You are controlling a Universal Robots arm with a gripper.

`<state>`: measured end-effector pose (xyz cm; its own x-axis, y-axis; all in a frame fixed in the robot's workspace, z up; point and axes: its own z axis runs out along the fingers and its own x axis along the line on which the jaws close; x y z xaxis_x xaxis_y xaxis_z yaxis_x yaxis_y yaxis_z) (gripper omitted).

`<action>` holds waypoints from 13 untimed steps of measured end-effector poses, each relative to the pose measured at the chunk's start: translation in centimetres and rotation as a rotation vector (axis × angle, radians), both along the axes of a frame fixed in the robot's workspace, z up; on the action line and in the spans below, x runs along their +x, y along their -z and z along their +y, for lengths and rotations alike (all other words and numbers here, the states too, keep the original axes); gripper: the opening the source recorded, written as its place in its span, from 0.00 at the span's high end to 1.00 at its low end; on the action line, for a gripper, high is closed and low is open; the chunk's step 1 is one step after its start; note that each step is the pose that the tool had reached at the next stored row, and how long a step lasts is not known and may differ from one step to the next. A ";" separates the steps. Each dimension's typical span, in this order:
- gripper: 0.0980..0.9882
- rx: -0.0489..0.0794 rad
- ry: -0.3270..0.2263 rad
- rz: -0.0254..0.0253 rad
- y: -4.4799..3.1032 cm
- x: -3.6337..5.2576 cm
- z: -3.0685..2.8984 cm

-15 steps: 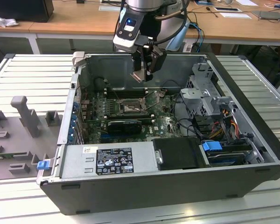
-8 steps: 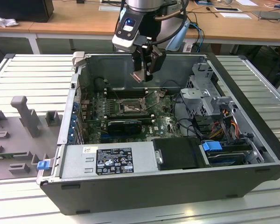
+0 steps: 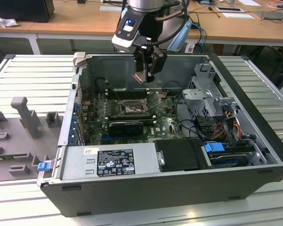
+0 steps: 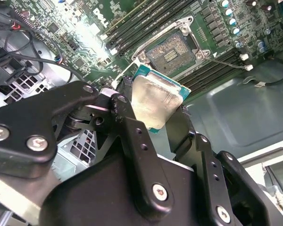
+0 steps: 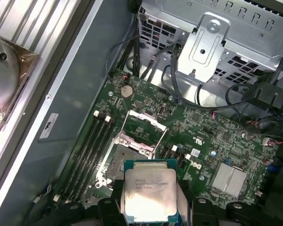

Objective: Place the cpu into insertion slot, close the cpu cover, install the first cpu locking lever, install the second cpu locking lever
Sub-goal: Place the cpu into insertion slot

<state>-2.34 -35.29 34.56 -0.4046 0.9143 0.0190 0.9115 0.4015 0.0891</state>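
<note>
Nearest the exterior camera is the grey power supply, lying along the near wall of the open computer case. At the exterior view's left, grey fixture blocks stand on the ribbed table, outside the case. A blue tab sits at the case's near corner on that side.

Further in, the green motherboard lies flat on the case floor. The insertion slot is near its middle and bare, and its dark contact field shows in both wrist views. The cpu cover is tilted up off the slot, beside the long memory slots.

My gripper hangs above the board, clear of it. Its fingers are clamped on the cpu, one on each opposite edge. The chip's pale metal face is towards the first wrist camera, and the chip hangs in the air short of the slot.

At the exterior view's right, a silver drive cage fills that end of the case. Coloured cables run beside it, with a blue clip nearer the front.
</note>
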 end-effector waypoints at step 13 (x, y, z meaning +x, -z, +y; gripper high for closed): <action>0.52 0.000 0.151 0.0000 0.13 0.00 0.00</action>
<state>-2.34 -35.29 34.43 -0.2621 0.9649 0.0190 0.9616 0.2595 0.0890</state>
